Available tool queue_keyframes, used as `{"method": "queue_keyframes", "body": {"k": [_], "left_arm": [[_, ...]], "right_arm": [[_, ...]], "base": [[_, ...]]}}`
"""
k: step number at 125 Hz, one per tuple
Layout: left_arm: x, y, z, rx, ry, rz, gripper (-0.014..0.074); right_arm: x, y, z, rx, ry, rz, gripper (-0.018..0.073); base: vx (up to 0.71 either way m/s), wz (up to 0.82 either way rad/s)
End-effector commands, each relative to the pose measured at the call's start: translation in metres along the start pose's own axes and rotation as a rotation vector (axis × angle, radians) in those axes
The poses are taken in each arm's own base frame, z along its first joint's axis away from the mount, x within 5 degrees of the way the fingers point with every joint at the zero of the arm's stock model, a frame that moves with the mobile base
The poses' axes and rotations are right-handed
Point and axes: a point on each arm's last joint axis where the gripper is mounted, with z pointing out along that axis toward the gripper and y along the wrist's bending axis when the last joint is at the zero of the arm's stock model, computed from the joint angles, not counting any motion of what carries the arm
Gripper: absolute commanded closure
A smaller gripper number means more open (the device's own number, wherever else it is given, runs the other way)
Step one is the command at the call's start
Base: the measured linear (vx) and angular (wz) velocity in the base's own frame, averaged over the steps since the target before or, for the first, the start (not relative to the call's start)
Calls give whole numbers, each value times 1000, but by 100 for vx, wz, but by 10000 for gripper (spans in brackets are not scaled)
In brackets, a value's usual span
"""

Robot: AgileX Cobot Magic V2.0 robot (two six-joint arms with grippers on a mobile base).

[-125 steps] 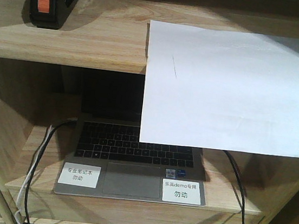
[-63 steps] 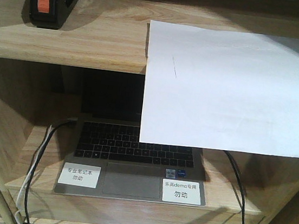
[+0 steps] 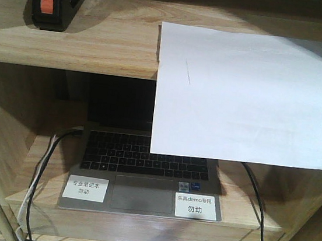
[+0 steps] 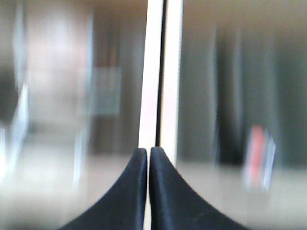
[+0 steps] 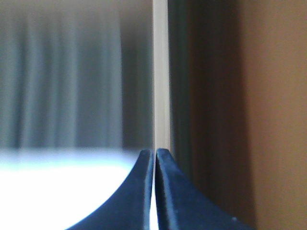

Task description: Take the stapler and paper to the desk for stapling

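Observation:
The black stapler [image 3: 51, 2], with an orange-red patch on top, lies at the far left of the upper shelf [image 3: 99, 48] in the front view. The white paper [image 3: 252, 96] rests on that shelf to the right, and its front half hangs over the shelf edge, carrying a short faint pencil-like mark. Neither gripper shows in the front view. My left gripper [image 4: 148, 149] is shut with nothing between its dark fingers, in front of a blurred background. My right gripper [image 5: 155, 150] is likewise shut and holds nothing. The desk is out of view.
An open laptop [image 3: 142, 177] sits on the lower shelf under the overhanging sheet, with two small white labels [image 3: 85, 188] on its palm rest. Cables [image 3: 40, 170] run down at its left and right. Wooden shelf walls close in on both sides.

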Motion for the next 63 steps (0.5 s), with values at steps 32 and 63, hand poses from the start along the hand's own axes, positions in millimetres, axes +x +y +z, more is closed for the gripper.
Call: {"method": "queue_keyframes", "body": {"k": [32, 63], "left_arm": [[-151, -15, 31, 55, -88, 3, 603], [-179, -15, 69, 26, 43, 153, 598]], "right_arm": [[-164, 0, 23, 6, -346, 14, 565], [-198, -2, 79, 20, -118, 16, 565]], "base": [[0, 0], [0, 0]]}}
